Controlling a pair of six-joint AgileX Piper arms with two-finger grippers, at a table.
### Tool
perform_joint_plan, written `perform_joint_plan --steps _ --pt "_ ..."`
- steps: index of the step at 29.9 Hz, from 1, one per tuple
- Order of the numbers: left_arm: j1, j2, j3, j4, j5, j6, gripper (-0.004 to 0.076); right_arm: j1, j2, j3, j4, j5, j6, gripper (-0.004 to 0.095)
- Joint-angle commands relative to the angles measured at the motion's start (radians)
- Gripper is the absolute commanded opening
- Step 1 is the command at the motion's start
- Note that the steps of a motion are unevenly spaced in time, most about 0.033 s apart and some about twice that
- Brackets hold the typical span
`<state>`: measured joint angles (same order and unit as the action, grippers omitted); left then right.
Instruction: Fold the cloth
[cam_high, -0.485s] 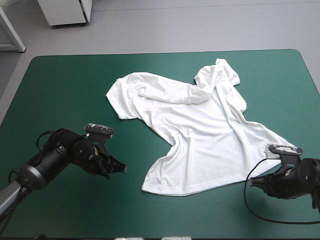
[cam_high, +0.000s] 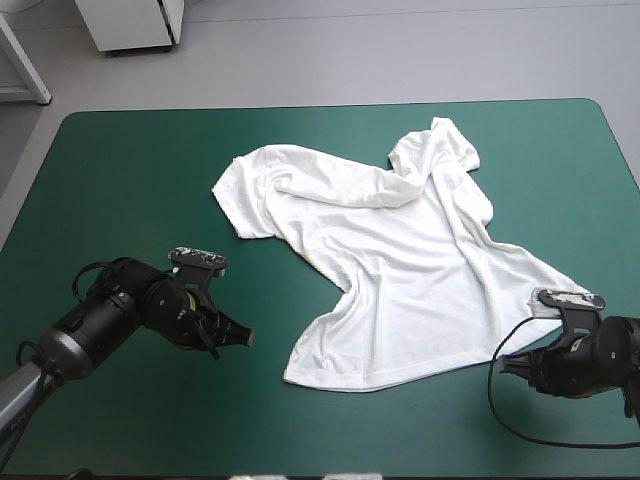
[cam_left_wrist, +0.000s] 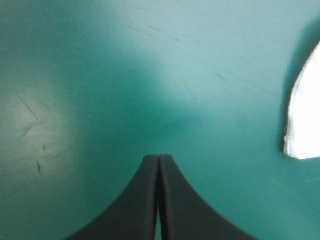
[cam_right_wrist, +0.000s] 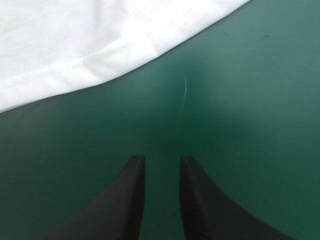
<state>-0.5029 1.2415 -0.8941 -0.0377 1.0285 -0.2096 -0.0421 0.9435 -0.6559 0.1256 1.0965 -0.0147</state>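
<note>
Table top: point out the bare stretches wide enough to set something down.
Bare teal-green cover: the table's left side beyond the left tool, up to the T-shirt; also the far right corner. Crowded: near right, where the right tool sits by the hem.

The T-shirt (cam_high: 400, 270) was soft white cloth, creased, with a stitched hem. The desk's teal-green cover (cam_high: 130, 170) looked matt, faintly scratched; the black fingers (cam_right_wrist: 120, 205) were smooth and matt.
</note>
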Motion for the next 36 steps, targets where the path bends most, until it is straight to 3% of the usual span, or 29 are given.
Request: perform_joint_plan --steps 1,4,9,11,15,20,25,30,36 --pt "-0.007 -0.021 -0.026 0.001 -0.022 -0.004 0.0018 -0.001 -0.004 -0.026 0.008 0.003 0.000 0.0249" --pt "-0.007 -0.021 -0.043 -0.018 -0.022 0.042 0.0144 -0.001 -0.004 -0.029 0.017 0.011 0.000 0.0295" --pt "-0.007 -0.021 -0.106 -0.061 -0.007 0.086 0.0448 -0.001 -0.004 -0.070 0.031 0.031 -0.005 0.0411" --pt "-0.007 -0.021 -0.130 -0.061 0.005 0.086 0.0518 -0.001 -0.004 -0.104 0.029 0.047 -0.005 0.0463" --pt "-0.007 -0.021 -0.169 -0.061 0.040 0.072 0.0527 -0.001 -0.004 -0.179 0.031 0.095 0.004 0.0536" --pt "-0.027 -0.021 -0.219 -0.099 0.056 0.007 0.0503 -0.001 -0.004 -0.283 0.027 0.132 0.015 0.0535" --pt "-0.191 -0.005 -0.235 -0.069 0.019 -0.091 0.0419 -0.001 -0.004 -0.326 0.018 0.129 0.015 0.0534" --pt "-0.337 0.068 -0.235 0.069 0.005 -0.222 0.0421 -0.001 -0.004 -0.326 0.014 0.139 0.015 0.0534" --pt "-0.342 0.177 -0.233 0.038 0.005 -0.211 0.0421 -0.001 -0.004 -0.326 0.003 0.138 0.015 0.0523"
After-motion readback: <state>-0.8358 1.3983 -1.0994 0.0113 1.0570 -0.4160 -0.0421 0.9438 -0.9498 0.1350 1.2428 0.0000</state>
